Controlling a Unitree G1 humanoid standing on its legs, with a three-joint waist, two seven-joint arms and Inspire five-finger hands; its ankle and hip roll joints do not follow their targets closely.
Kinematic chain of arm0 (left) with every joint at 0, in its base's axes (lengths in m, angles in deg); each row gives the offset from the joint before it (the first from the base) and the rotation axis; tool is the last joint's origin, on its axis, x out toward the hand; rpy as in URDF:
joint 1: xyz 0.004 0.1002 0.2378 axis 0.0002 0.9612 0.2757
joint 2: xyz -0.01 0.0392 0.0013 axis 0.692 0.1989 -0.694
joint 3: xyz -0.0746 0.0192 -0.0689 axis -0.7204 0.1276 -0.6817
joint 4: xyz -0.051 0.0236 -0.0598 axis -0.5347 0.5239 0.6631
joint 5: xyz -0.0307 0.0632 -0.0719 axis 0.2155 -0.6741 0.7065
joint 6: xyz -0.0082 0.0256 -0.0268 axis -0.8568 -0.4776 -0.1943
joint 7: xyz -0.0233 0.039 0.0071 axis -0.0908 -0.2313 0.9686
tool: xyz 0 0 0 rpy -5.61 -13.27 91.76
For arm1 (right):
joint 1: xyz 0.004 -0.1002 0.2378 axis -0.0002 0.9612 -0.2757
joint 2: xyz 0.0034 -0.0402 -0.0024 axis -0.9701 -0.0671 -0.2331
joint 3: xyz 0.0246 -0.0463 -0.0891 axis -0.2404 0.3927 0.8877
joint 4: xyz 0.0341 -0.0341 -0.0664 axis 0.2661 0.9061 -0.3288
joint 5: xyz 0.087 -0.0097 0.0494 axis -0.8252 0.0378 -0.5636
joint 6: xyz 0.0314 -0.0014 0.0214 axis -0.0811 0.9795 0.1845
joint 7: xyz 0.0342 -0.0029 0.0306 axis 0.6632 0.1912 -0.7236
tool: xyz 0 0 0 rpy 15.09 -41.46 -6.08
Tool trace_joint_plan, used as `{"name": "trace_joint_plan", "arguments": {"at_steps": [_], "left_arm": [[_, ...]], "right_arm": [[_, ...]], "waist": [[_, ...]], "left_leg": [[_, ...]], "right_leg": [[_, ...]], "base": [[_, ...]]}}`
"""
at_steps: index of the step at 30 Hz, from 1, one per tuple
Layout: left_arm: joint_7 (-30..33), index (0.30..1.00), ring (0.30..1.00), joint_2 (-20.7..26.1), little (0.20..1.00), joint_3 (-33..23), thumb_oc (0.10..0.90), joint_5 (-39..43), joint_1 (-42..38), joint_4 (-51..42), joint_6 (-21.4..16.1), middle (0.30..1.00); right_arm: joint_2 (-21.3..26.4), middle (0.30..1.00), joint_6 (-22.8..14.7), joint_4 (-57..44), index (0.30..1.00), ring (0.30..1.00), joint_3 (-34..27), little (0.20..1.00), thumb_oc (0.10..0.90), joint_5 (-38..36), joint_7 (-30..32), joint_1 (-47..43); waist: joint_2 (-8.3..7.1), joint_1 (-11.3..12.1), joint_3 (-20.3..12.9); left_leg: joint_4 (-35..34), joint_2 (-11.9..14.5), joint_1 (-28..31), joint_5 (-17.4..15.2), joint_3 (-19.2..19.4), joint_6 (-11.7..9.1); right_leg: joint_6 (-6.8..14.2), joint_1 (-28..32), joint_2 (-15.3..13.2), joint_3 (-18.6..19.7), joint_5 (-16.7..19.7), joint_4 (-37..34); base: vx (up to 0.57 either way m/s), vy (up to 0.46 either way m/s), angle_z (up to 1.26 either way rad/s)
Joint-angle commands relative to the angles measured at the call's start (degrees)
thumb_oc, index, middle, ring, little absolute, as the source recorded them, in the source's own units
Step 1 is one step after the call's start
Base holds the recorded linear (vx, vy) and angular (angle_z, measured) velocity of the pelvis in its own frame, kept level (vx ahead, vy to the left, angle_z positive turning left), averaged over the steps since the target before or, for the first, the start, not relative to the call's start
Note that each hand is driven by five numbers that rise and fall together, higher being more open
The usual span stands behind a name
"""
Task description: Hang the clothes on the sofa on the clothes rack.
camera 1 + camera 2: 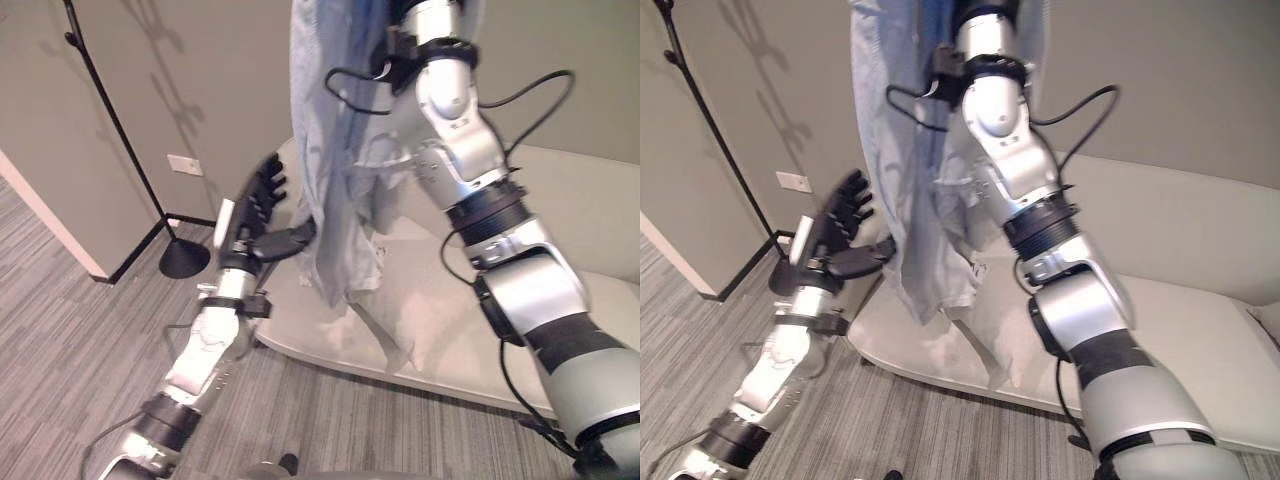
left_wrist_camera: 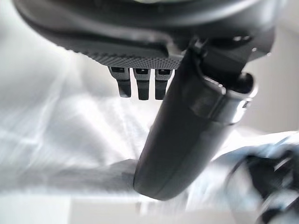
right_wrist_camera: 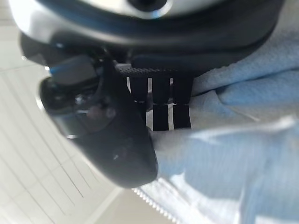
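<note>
Grey wall (image 1: 200,90), right hand (image 3: 154,100) gripping pale blue garment (image 1: 335,150), no readable writing

One pale blue garment (image 1: 335,150) hangs in the air. One white sofa (image 1: 600,220) stands against the wall. One black clothes rack (image 1: 120,140) stands on a round base, with one white wall socket (image 1: 185,165) beside it. Two robot hands are present: the left hand (image 1: 262,205), fingers spread, and the right hand (image 3: 140,107), fingers curled into the garment.
</note>
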Motion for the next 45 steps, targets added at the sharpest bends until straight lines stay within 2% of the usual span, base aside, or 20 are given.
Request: {"name": "trace_joint_plan", "arguments": {"at_steps": [1, 4, 7, 8, 10, 15, 16, 17, 19, 20, 21, 24, 25, 34, 40, 45], "left_arm": [[-4.2, 0.900, 0.900, -2.2, 0.900, 5.1, 0.800, 1.9, -8.8, 5.4, -1.4, 0.900], [-4.4, 0.900, 0.900, -4.1, 0.900, 9.0, 0.800, 1.0, -10.7, 10.7, 0.2, 0.900], [-3.6, 0.900, 0.900, -5.0, 0.900, 10.7, 0.800, -1.4, -12.2, 15.3, 1.0, 0.900], [-0.9, 0.900, 0.900, -6.8, 0.900, 11.7, 0.800, -6.0, -15.2, 22.5, 1.4, 0.900], [1.9, 0.900, 0.900, -8.7, 0.900, 11.6, 0.800, -9.4, -17.6, 29.6, 2.1, 0.900], [6.7, 0.900, 0.900, -12.3, 0.900, 9.9, 0.800, -12.9, -22.9, 45.0, 3.4, 0.900], [9.3, 0.900, 0.900, -12.6, 0.900, 8.6, 0.800, -14.6, -24.6, 51.6, 4.5, 0.900], [9.3, 0.900, 0.900, -12.9, 0.900, 8.5, 0.800, -14.6, -24.9, 52.0, 4.3, 0.900], [12.1, 0.900, 0.900, -12.9, 0.900, 6.0, 0.800, -14.6, -25.4, 57.1, 4.7, 0.900], [14.9, 0.900, 0.900, -12.3, 0.900, 3.4, 0.800, -15.6, -24.9, 60.4, 5.0, 0.900], [14.9, 0.900, 0.900, -12.3, 0.900, 3.4, 0.800, -15.6, -24.9, 60.5, 4.9, 0.900], [19.1, 0.900, 0.900, -11.2, 0.900, 1.2, 0.800, -18.4, -22.9, 62.1, 5.5, 0.900], [21.0, 0.900, 0.900, -11.0, 0.900, 0.9, 0.800, -20.5, -21.5, 63.4, 6.2, 0.900], [29.7, 0.900, 0.900, -9.0, 0.900, -0.4, 0.800, -28.6, -18.3, 67.6, 7.9, 0.900], [36.2, 0.900, 0.900, -5.5, 0.900, -2.5, 0.800, -33.9, -13.5, 62.7, 7.7, 0.900], [38.8, 0.900, 0.900, -2.1, 0.900, -5.7, 0.800, -36.3, -8.4, 59.6, 8.3, 0.900]], "right_arm": [[-2.2, 0.300, -5.5, 0.7, 0.300, 0.300, 0.9, 0.300, 0.400, -0.5, -0.1, -14.7], [-4.3, 0.300, -5.6, -0.8, 0.300, 0.300, 2.0, 0.300, 0.400, -0.2, 0.7, -15.9], [-4.8, 0.300, -6.0, -1.7, 0.300, 0.300, 2.5, 0.300, 0.400, -1.1, 0.8, -16.7], [-4.5, 0.300, -6.7, -2.6, 0.300, 0.300, 3.3, 0.300, 0.400, -2.2, 1.2, -17.9], [-3.9, 0.300, -7.8, -4.2, 0.300, 0.300, 3.8, 0.300, 0.400, -4.0, 1.4, -18.9], [0.2, 0.300, -11.6, -7.7, 0.300, 0.300, 6.7, 0.300, 0.400, -8.4, 1.5, -23.3], [2.6, 0.300, -12.4, -7.6, 0.300, 0.300, 8.2, 0.300, 0.400, -9.2, 1.9, -25.8], [2.6, 0.300, -12.4, -7.4, 0.300, 0.300, 8.3, 0.300, 0.400, -9.3, 1.8, -26.0], [4.7, 0.300, -13.6, -7.4, 0.300, 0.300, 9.8, 0.300, 0.400, -10.4, 2.3, -28.1], [7.0, 0.300, -14.9, -7.6, 0.300, 0.300, 11.1, 0.300, 0.400, -11.3, 2.8, -29.6], [6.9, 0.300, -14.9, -7.5, 0.300, 0.300, 11.2, 0.300, 0.400, -11.4, 2.7, -29.7], [10.7, 0.300, -16.8, -9.5, 0.300, 0.300, 11.6, 0.300, 0.400, -12.2, 3.8, -30.1], [12.8, 0.300, -17.6, -10.2, 0.300, 0.300, 11.6, 0.300, 0.400, -12.4, 4.6, -30.0], [17.9, 0.300, -19.3, -6.8, 0.300, 0.300, 14.7, 0.300, 0.400, -14.3, 5.4, -32.5], [22.1, 0.300, -20.1, -6.5, 0.300, 0.300, 15.4, 0.300, 0.400, -13.7, 7.4, -32.0], [25.8, 0.300, -20.1, -8.0, 0.300, 0.300, 15.6, 0.300, 0.400, -12.3, 8.5, -31.2]], "waist": [[-2.23, -1.3, -6.9], [-2.04, -2.7, -6.8], [-2.00, -3.4, -6.7], [-2.02, -4.3, -6.7], [-2.14, -5.9, -6.9], [-1.94, -8.9, -7.8], [-2.03, -10.4, -8.4], [-1.90, -10.2, -8.3], [-1.91, -11.4, -8.5], [-1.97, -12.3, -8.6], [-1.84, -12.1, -8.7], [-1.93, -12.5, -9.2], [-1.96, -12.4, -9.4], [-2.49, -11.8, -10.0], [-3.16, -11.0, -9.7], [-4.11, -10.1, -9.0]], "left_leg": [[0.1, 3.4, 1.3, -7.5, -1.5, -1.1], [0.1, 3.5, 1.4, -7.5, -0.8, -1.2], [0.1, 3.8, 1.4, -7.5, -0.3, -1.3], [0.1, 4.0, 1.3, -7.4, 0.3, -1.5], [0.1, 4.4, 1.3, -7.3, 1.2, -1.8], [0.1, 5.6, 1.3, -7.4, 3.4, -2.4], [0.1, 6.1, 1.7, -7.4, 4.1, -2.6], [0.1, 6.2, 1.7, -7.4, 4.2, -2.6], [0.1, 6.8, 2.2, -7.5, 5.4, -2.7], [0.1, 7.3, 2.3, -7.0, 7.0, -2.8], [0.1, 7.5, 2.6, -7.6, 7.2, -2.8], [0.1, 8.0, 2.7, -7.0, 8.4, -3.0], [0.1, 8.2, 2.8, -7.0, 8.3, -3.0], [0.1, 8.7, 2.3, -6.8, 7.4, -3.5], [0.1, 9.3, 2.2, -7.1, 7.9, -3.6], [0.1, 9.6, 2.1, -7.1, 7.7, -3.7]], "right_leg": [[3.4, 2.1, -6.9, -0.4, 5.2, 2.2], [3.2, 1.4, -6.8, 0.3, 5.3, 2.4], [3.1, 0.9, -6.5, 1.0, 5.2, 2.5], [3.0, 0.3, -6.2, 1.8, 5.1, 2.6], [2.9, -0.3, -5.8, 2.6, 5.0, 2.3], [2.5, -2.0, -4.5, 5.0, 4.4, 1.9], [2.3, -2.6, -3.8, 6.2, 3.8, 1.9], [2.3, -2.7, -3.7, 6.3, 3.7, 2.0], [2.1, -3.7, -3.0, 7.9, 3.5, 2.2], [1.9, -5.0, -2.5, 9.9, 3.8, 2.5], [1.9, -4.9, -2.3, 10.0, 3.4, 2.4], [1.7, -5.7, -1.7, 11.3, 3.8, 2.1], [1.6, -5.3, -1.5, 11.1, 3.7, 1.8], [1.7, -4.5, -1.0, 9.3, 3.5, 0.8], [1.8, -5.0, -0.6, 9.8, 3.4, 0.7], [1.9, -4.9, -0.4, 9.3, 3.4, 0.6]], "base": [[-0.01, -0.016, -0.16], [0.00, -0.016, -0.15], [0.00, -0.015, -0.10], [0.00, -0.029, -0.18], [0.00, -0.032, -0.14], [0.03, -0.037, -0.22], [0.03, -0.040, -0.20], [0.03, -0.043, -0.23], [-0.01, -0.032, -0.42], [0.01, -0.027, -0.42], [-0.02, -0.019, -0.36], [0.01, -0.010, -0.43], [0.02, -0.010, -0.20], [0.01, -0.011, 0.05], [0.00, 0.003, -0.02], [0.01, 0.002, -0.03]]}}
